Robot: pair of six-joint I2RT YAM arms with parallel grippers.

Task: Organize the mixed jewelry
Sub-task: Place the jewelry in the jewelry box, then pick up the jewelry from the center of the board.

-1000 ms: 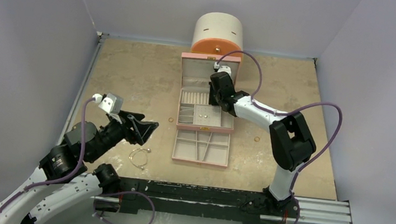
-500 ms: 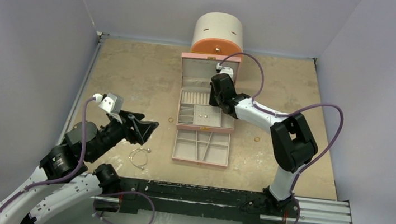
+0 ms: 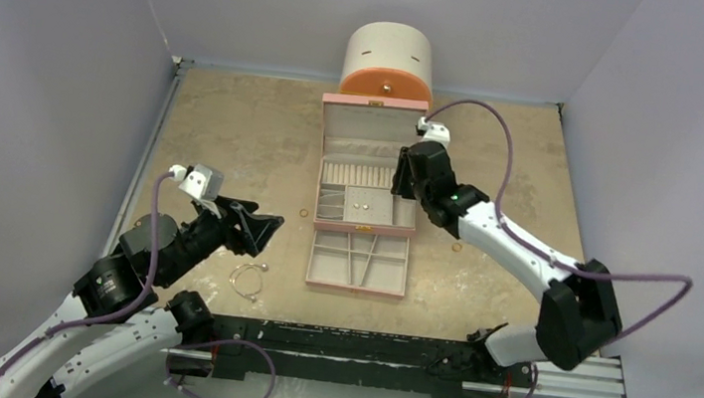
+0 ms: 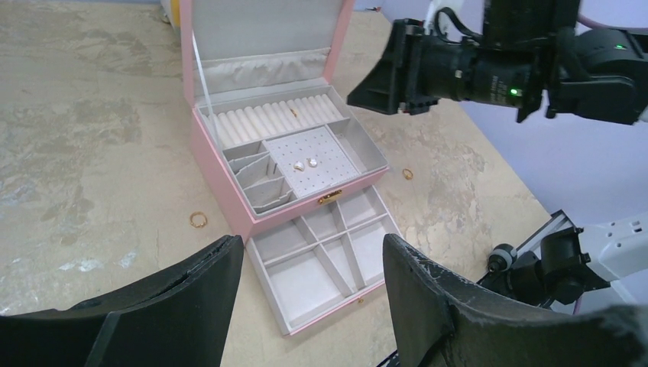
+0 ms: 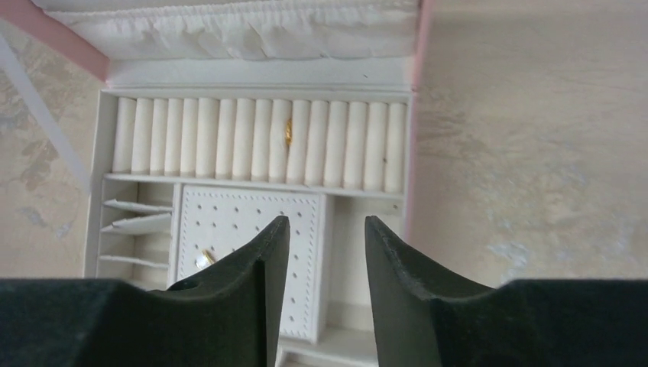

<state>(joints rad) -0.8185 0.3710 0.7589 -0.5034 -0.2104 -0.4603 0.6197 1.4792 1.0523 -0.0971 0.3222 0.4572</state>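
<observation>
**Sorting the loose pieces: both grippers empty, three pieces on the table**

Starting at the left, the left gripper [image 3: 262, 234] hung above the table [image 3: 236, 126] at about 8 o'clock from the jewelry box [image 3: 373, 126]. Its jaws were spread wide with nothing between them. That arm sat folded low, forearm angled toward 2 o'clock, wrist aimed at the box. The wire bangle [image 3: 246, 280] lay flat on the table near the gripper, at its 6 o'clock. The left ring [image 3: 303, 214] lay just beside the box wall at 9 o'clock.

Inside the open box, two studs [image 4: 304, 164] sat on the stud pad and the slotted ring [image 5: 288, 131] stood between the ring rolls. The drawer [image 3: 386, 263] was pulled out toward 6 o'clock, and its compartments looked bare.

The right gripper [image 5: 326, 225] hovered over the box's 3 o'clock side, fingers parted and carrying nothing. Its arm stretched from the 5 o'clock corner in one long reach, wrist tipped down. The right ring [image 3: 457, 246] lay on the table at 4 o'clock from the box.

The placing step looked finished, so the right ring seemed the natural next pick. A thin ring lying flat can skid, so the approach should be straight down, with the fingertips straddling the ring, grazing the table and closing slowly.
</observation>
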